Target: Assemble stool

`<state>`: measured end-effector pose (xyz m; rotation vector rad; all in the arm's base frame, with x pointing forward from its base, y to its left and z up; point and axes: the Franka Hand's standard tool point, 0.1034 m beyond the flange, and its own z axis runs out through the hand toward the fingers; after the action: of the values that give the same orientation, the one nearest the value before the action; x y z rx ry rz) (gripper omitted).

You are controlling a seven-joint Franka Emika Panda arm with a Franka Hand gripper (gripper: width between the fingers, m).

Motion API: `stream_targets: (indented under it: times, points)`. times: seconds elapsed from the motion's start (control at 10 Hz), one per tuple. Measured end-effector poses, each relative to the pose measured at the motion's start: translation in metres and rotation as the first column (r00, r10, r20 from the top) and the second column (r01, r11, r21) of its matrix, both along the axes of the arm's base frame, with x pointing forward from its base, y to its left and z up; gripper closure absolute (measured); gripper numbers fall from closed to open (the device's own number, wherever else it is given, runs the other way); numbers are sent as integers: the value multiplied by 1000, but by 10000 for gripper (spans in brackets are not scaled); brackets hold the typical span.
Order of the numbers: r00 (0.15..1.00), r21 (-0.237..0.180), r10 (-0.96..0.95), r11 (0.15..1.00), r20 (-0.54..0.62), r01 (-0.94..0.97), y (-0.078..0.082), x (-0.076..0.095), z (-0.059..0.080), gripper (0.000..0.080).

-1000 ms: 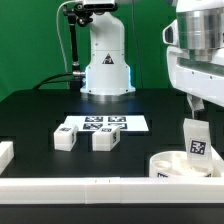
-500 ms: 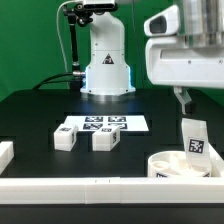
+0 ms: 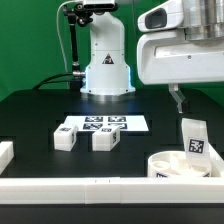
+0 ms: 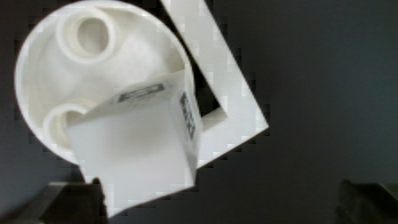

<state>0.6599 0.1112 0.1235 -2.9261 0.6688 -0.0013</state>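
I see the gripper (image 3: 180, 97) up above the seat (image 3: 165, 159), its two fingers wide apart and holding nothing. One leg (image 3: 194, 140) stands in the seat, at the exterior view's right. Two more legs (image 3: 66, 138) (image 3: 104, 139) sit by the marker board (image 3: 100, 124).

Behind it all hangs a flat green backdrop (image 3: 30, 40), evenly lit, filling the rear of the exterior view from edge to edge with no window or doorway in sight. In front of it spreads a matte black table (image 3: 30, 115) that catches a soft, pale sheen toward the back, and the marker board (image 3: 100, 124) lies flat near its middle. Along the near edge runs a long white border bar (image 3: 80, 186), a second short white bar (image 3: 5, 152) sits at the exterior view's left, and the wrist view shows the same dark tabletop (image 4: 338, 60).
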Motion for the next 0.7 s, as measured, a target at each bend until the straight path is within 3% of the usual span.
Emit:
stream_targets:
  times: [0.4, 0.7]
  points:
    - [907, -40, 419, 908, 41, -417, -2, -2, -4, 150]
    - [839, -71, 542, 840, 53, -538, -10, 0, -5, 150]
